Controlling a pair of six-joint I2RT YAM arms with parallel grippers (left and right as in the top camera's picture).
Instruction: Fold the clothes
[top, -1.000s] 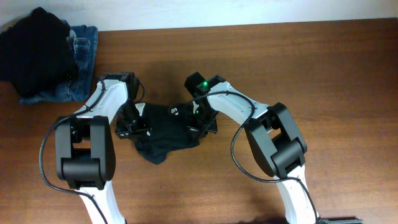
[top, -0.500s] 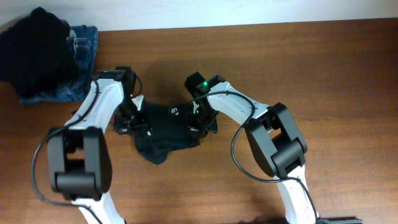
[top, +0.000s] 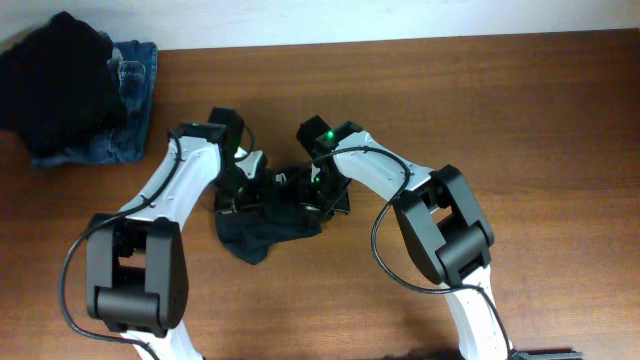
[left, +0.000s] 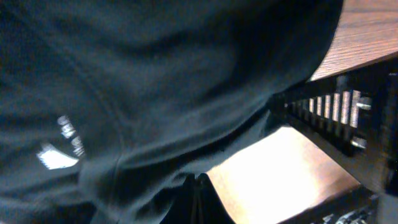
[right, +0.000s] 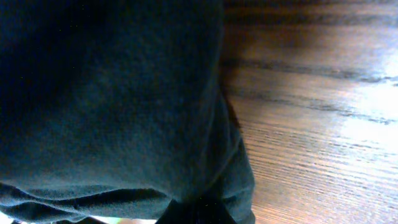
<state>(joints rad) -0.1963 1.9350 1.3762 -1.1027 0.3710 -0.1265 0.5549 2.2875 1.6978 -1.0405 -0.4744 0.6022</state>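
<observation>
The T-shirt (top: 262, 222) lies bunched in a dark heap near the middle of the table (top: 520, 120), not spread flat, with 1 loose lobe trailing toward the near edge. The step in hand, as I judge it, is drawing the cloth out between the 2 arms so it can be laid flat before any fold. To do that well, both grips should stay on a single layer at the cloth's edge. The arms should pull apart evenly and low, so the thin fabric slides open and does not twist.

The left gripper (top: 240, 188) sits on the heap's left upper edge and the right gripper (top: 322, 192) on its right upper edge, close together. In each wrist view cloth fills only part of the frame and puckers to a tight gather at the bottom centre. Both pairs of fingers therefore seem clamped narrowly on a fold, though the cloth hides the fingertips. A small white print (left: 59, 148) shows on the fabric.

Blue jeans (top: 130, 100) lie well apart at the far left corner.
</observation>
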